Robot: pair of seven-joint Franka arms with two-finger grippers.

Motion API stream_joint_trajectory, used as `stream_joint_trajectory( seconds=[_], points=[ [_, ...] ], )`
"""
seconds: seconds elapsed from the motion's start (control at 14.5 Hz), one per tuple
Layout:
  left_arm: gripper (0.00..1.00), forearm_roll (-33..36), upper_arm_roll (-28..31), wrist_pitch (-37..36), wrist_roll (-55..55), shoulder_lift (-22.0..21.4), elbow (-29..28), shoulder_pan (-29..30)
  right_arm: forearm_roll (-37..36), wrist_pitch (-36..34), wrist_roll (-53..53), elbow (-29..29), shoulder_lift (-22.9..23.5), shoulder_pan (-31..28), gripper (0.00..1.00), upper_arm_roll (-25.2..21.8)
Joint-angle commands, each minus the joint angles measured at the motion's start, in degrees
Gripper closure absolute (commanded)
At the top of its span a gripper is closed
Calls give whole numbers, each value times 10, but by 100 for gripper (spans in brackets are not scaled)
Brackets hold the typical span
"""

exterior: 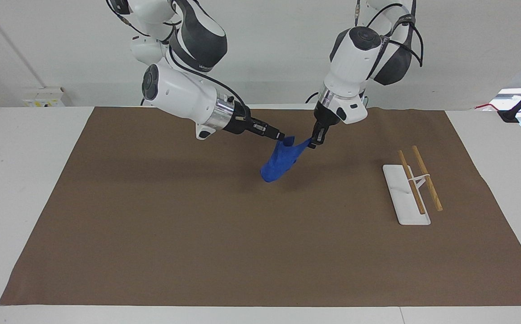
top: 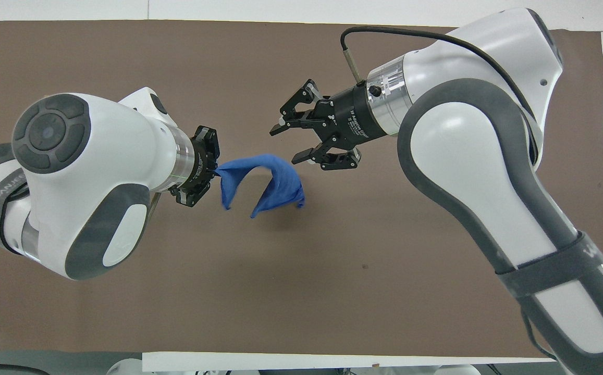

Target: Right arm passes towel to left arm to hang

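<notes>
Overhead view shows the towel [top: 265, 179] up in the air over the brown mat [top: 301, 271], draped in a loose arch with two ends hanging down. One corner of it is pinched in the left gripper [top: 212, 167], whose jaws are clamped together on the cloth. The right gripper [top: 286, 141] sits just beside the towel's raised fold with its jaws spread wide apart and nothing between them; in the facing view its tips [exterior: 279, 135] look very close to the cloth's upper edge [exterior: 283, 157], though whether they touch it cannot be told. In that view the left gripper [exterior: 314, 143] points down at the towel's upper corner, and the cloth hangs from it above the mat [exterior: 152, 252], throwing a soft shadow.

Toward the left arm's end of the table stands a rack [exterior: 406, 193] on a white base, well apart from the towel. It carries two wooden rods [exterior: 427, 177] lying side by side, both bare. Nothing lies between the towel and the rack.

By count: one towel, one rack with two rods, one mat, two arms. The mat covers most of the white table [exterior: 26, 180].
</notes>
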Motion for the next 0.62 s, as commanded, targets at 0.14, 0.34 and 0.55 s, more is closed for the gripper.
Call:
stream_joint_trajectory(
  seconds=[0.14, 0.34, 0.55],
  points=[
    [100, 49, 0, -35, 40, 24, 65, 45, -202, 6, -180, -13, -9, -36, 0, 2],
    [100, 101, 0, -93, 97, 25, 97, 58, -311, -6, -232, -12, -9, -87, 0, 2],
    [100, 114, 0, -170, 206, 20, 119, 108, -421, -71, -299, 2, -31, -143, 0, 2]
  ],
)
